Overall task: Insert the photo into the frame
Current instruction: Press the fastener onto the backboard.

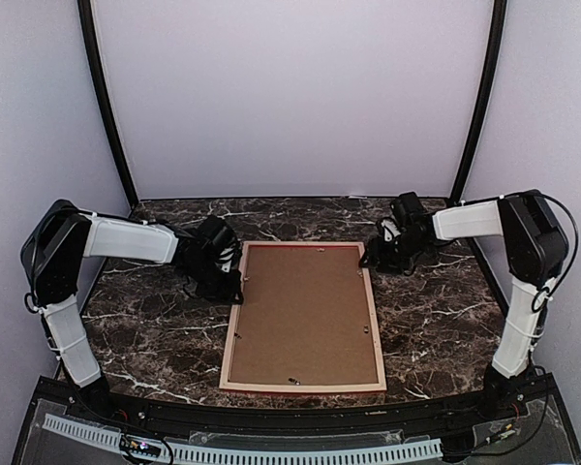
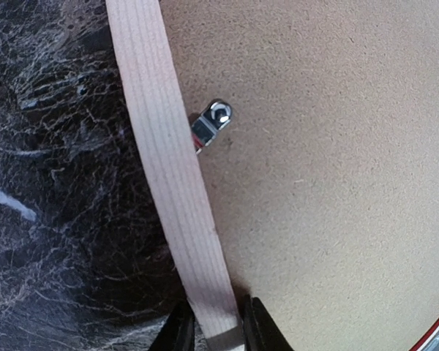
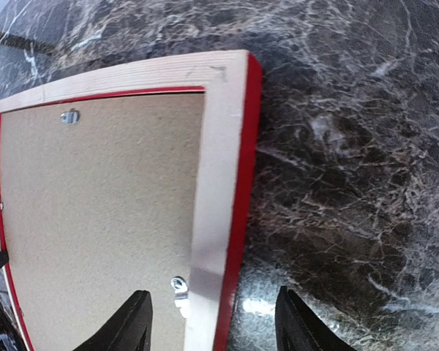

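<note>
Lying on the desk (image 1: 436, 310): the frame (image 1: 303, 387) is resting pale back up, brown backing board (image 1: 305, 315) inside.
Left gripper (image 2: 212, 325): jaws are pinching the frame's left rail, near its middle.
Right gripper (image 3: 214, 322): jaws are standing wide astride its right rail.

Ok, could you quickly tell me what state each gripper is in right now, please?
Left gripper: closed on a pale side rail of the frame.
Right gripper: open, straddling another rail of the frame, holding nothing.
</note>
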Tool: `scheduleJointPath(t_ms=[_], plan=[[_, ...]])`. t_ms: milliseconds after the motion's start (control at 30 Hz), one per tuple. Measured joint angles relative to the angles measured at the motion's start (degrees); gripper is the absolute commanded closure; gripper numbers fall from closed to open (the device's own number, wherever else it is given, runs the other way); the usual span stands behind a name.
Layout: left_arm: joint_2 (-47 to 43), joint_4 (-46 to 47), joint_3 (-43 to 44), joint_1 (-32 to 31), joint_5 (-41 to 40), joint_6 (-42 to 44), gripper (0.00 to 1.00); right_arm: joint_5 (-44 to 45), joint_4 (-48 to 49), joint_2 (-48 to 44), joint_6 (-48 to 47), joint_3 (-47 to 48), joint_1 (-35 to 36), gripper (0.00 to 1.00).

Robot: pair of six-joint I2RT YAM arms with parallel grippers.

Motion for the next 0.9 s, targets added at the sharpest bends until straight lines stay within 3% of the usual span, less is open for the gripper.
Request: scheduleJointPath(t_ms=[333, 533, 900], plan=[[-1.1, 3.6, -2.5, 0.0, 0.3, -2.6, 0.75, 1.0, 0.8, -11.3, 2.4, -9.0, 1.6, 0.37], [-1.7, 5.2, -3.7, 0.0, 0.2, -3.8, 0.75, 4.7, -0.5, -20.2, 5.0, -18.3, 6.9, 0.36], [-1.9, 5.5, -3.9, 0.0, 0.2, -4.1, 0.75, 8.7, -3.4, -26.5, 11.7, -26.8, 17.4, 0.36]])
